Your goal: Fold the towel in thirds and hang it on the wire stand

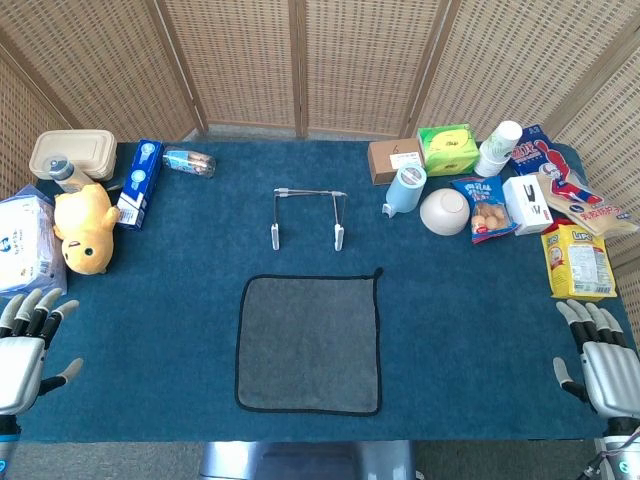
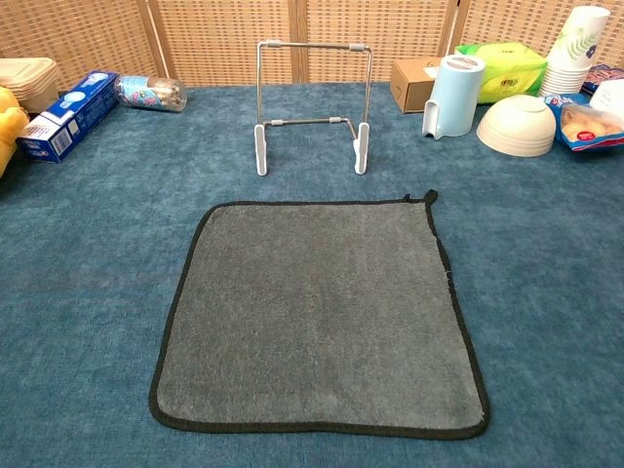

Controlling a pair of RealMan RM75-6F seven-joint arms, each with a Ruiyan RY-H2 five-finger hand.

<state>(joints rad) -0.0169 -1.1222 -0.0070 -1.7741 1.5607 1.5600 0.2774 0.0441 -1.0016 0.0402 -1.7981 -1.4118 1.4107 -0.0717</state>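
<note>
Although the head view takes in the whole blue cloth-covered table [image 1: 180, 330], its near edge showing near the bottom, both hands show only partly at the lower corners; the chest view shows neither hand. Clutter at the far right is crowded and its print is too small to read, and the chest view crops the items at both sides.

Lying flat and fully spread in the middle of the table, the towel [image 1: 308, 343] is grey, roughly square, edged in black, with a small hanging loop at its far right corner. No fold shows in it. Just beyond its far edge, apart from it, the wire stand [image 1: 309, 217] stands upright on white feet, a thin metal frame with a top rail.

Well to the left of the towel, the left hand [image 1: 25, 350] is held up over the table edge, holding nothing, fingers spread and pointing away. Well to the right, the right hand [image 1: 604, 362] is held up the same way, fingers apart and empty. The towel sits between them, touched by neither.

Smaller things line the far side: a yellow plush toy [image 1: 84, 226], a blue box [image 1: 139, 184], a white bowl [image 1: 444, 211], a light blue jug [image 1: 405, 188] and a stack of paper cups [image 1: 498, 148].
</note>
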